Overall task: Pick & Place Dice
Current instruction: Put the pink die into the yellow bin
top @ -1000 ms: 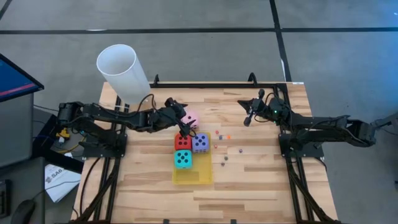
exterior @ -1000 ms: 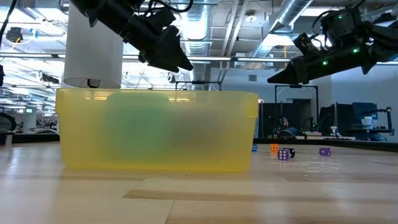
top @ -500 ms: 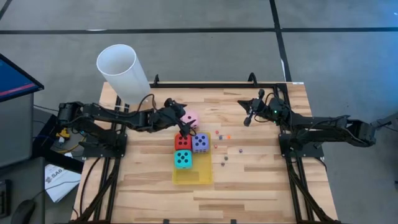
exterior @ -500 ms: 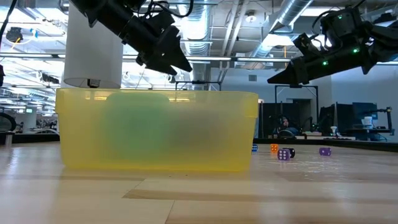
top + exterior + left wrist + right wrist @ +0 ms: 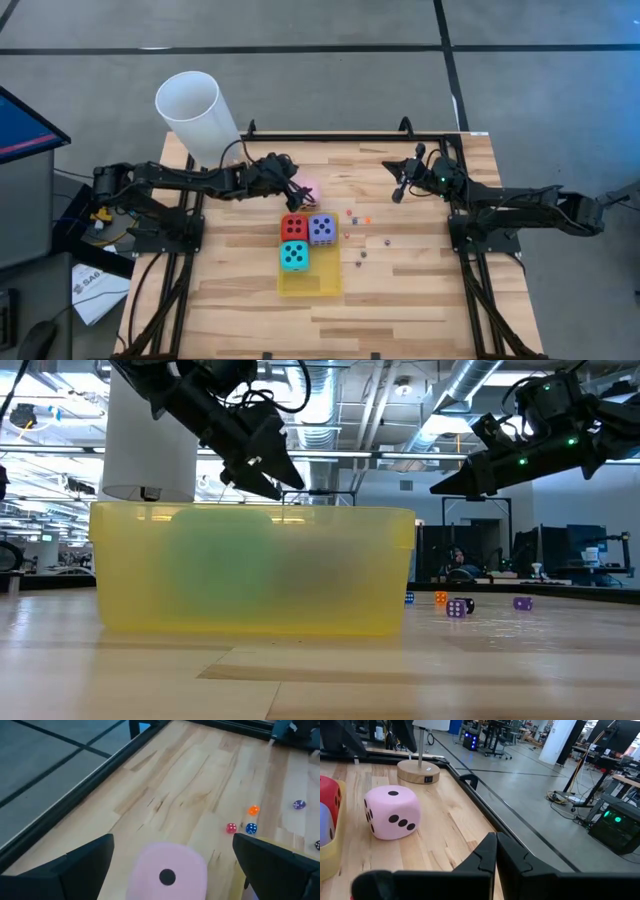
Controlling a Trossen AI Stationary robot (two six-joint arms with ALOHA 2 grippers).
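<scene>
The pink die [image 5: 307,188] [image 5: 168,871] rests on the wooden table, just beyond the yellow tray [image 5: 310,281]. My left gripper [image 5: 291,186] [image 5: 172,842] hovers open over it, one finger on each side and neither touching. The red die [image 5: 294,227], purple die [image 5: 321,229] and cyan die [image 5: 293,256] sit in the tray. Several tiny dice [image 5: 362,230] [image 5: 242,827] lie scattered to the tray's right. My right gripper [image 5: 399,193] [image 5: 495,851] is shut and raised at the far right, holding nothing.
A tall white cylinder [image 5: 196,115] stands at the table's far left corner. In the low view the tray's yellow wall [image 5: 250,570] hides the big dice. A black frame rail [image 5: 330,136] runs along the far edge. Bare wood lies near the front edge.
My left gripper has sunk a little and still stands over the pink die, rolling a little on the way. The red die now shows in full. No die has moved.
</scene>
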